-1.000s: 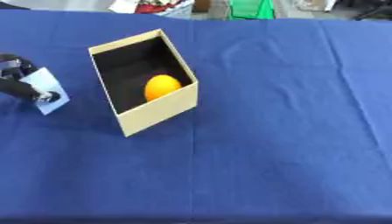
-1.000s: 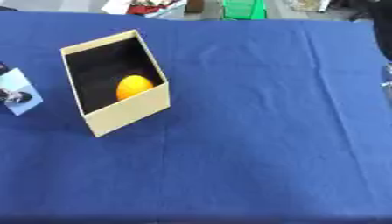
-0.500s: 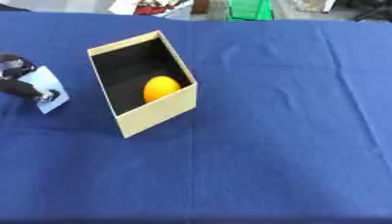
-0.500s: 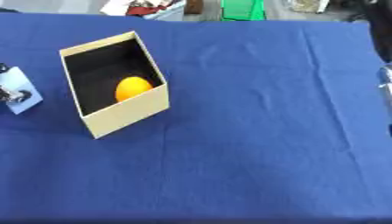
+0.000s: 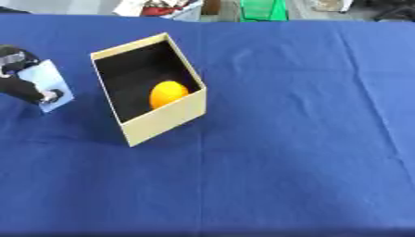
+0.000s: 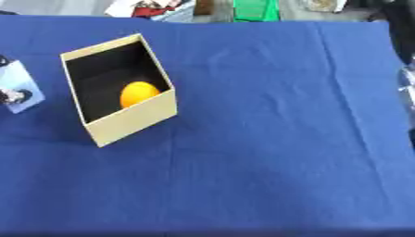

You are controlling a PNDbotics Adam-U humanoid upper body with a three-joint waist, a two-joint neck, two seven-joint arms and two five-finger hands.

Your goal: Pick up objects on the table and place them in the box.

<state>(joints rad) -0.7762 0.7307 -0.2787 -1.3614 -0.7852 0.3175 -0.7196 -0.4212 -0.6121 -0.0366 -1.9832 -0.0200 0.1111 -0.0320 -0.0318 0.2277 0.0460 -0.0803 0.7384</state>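
Near the surface's left edge, the left hand (image 5: 24, 85) pinches a pale blue flat card (image 5: 48, 85), thumb on its face. It looks thin, light and bendable, best held by its edges. The box (image 5: 166, 121) stands just beside it, open, an orange ball (image 5: 167, 93) inside. The blue surface (image 5: 308, 139) lies open toward the right edge, where the right hand (image 6: 408, 83) barely shows; whether it is spread I cannot tell.

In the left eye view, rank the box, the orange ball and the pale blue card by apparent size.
1. Box, clearly largest.
2. Pale blue card, partly covered by the left hand.
3. Orange ball; its lower part is hidden by the box wall, so ranks 2 and 3 are close.
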